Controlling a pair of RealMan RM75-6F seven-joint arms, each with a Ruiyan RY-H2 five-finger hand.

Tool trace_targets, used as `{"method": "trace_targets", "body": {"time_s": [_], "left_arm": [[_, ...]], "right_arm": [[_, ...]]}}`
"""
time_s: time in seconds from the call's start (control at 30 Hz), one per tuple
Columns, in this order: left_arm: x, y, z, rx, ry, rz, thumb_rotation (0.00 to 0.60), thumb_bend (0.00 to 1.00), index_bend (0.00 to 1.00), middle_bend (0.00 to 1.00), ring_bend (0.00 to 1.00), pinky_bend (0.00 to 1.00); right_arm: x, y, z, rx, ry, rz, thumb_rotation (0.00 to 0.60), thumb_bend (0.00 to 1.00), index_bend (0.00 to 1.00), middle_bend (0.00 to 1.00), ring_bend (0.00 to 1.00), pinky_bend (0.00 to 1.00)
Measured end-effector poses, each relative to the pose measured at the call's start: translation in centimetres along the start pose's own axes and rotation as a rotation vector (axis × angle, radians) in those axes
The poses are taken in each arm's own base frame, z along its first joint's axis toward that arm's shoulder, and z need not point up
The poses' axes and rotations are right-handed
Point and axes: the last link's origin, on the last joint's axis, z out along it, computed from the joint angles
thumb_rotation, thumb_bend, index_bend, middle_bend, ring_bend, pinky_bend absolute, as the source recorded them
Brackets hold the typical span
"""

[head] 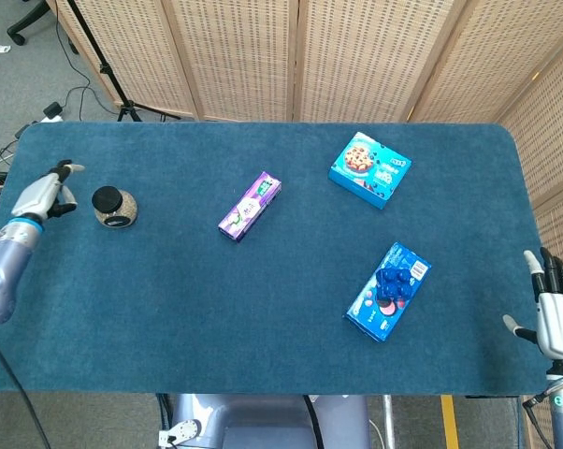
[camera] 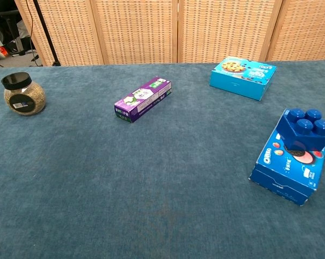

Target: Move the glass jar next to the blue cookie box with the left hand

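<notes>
Left hand (head: 48,194) empty, loosely spread just beside round black-lidded glass jar (head: 114,207), staged for grasp; right hand (head: 555,313) spread, idle.

The left hand (head: 46,194) hovers at the far left, holding nothing. The right hand (head: 558,315) hovers at the far right, fingers spread forward.

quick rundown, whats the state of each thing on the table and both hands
glass jar: upright, black lid on, not held
left hand: beside the jar, empty, fingers apart
right hand: open, off the table's edge
purple box: lying flat
blue cookie box: flat, closed
Oreo box: flat, blue block on top
</notes>
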Motion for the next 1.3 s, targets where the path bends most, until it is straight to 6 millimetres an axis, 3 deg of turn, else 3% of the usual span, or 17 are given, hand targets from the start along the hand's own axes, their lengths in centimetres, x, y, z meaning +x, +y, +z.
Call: {"method": "trace_targets", "body": {"time_s": [0.17,0.6,0.97,1.3], "left_arm": [[-1.4,1.2,1.0,-0.011,-0.038,-0.005,0.6,1.0,0.35,0.25,0.24,0.29],[-2.9,0.4,1.3,0.013,-0.087,-0.02,0.6,1.0,0.35,0.25,0.25,0.32],[-4.2,1.1,-0.7,-0.046,-0.169,-0.229,0.6,1.0,0.35,0.25,0.25,0.32],[-5.9,1.8,-2.5,-0.106,-0.257,-0.311,0.6,1.0,0.35,0.25,0.25,0.33]], "right_arm": [[0.0,0.1,0.2,-0.01,0.006,-0.003,0.6,0.0,0.0,0.0,0.0,0.0],[0.2,0.0,0.1,-0.006,0.013,0.0,0.6,0.0,0.0,0.0,0.0,0.0],[0.2,-0.3,-0.1,0.004,0.014,0.006,0.6,0.0,0.0,0.0,0.0,0.0],[0.5,-0.4,-0.3,0.01,0.018,0.019,0.6,0.0,0.0,0.0,0.0,0.0]]}}
